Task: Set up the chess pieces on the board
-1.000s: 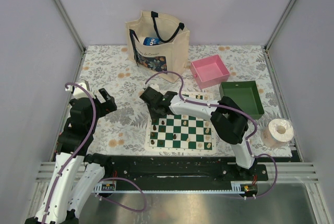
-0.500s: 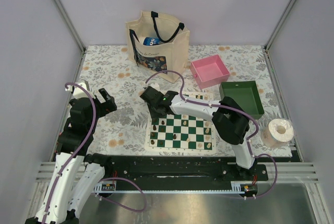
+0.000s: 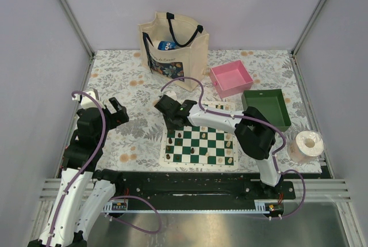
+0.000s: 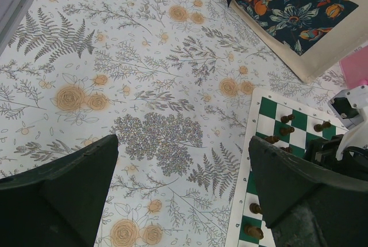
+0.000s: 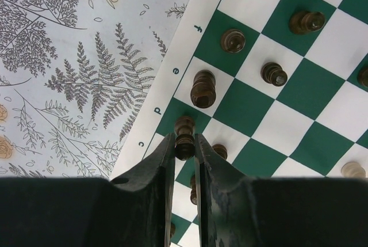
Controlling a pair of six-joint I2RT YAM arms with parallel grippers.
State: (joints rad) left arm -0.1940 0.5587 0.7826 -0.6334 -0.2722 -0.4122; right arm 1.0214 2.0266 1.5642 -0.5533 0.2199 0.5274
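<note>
dark piece [image 5: 184,136] between right fingers [image 5: 164,166], board [image 5: 310,91] edge

Pale lilac walls [image 3: 230,5], aluminium corner posts [image 3: 69,14], floral tablecloth [image 3: 121,80] over table, soft even light.

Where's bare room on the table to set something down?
Open cloth between the left gripper and the board, and back-left beside the tote bag. Crowded: right side (pink tray, green tray, paper roll); board's left edge, right gripper closed on a dark piece.
</note>
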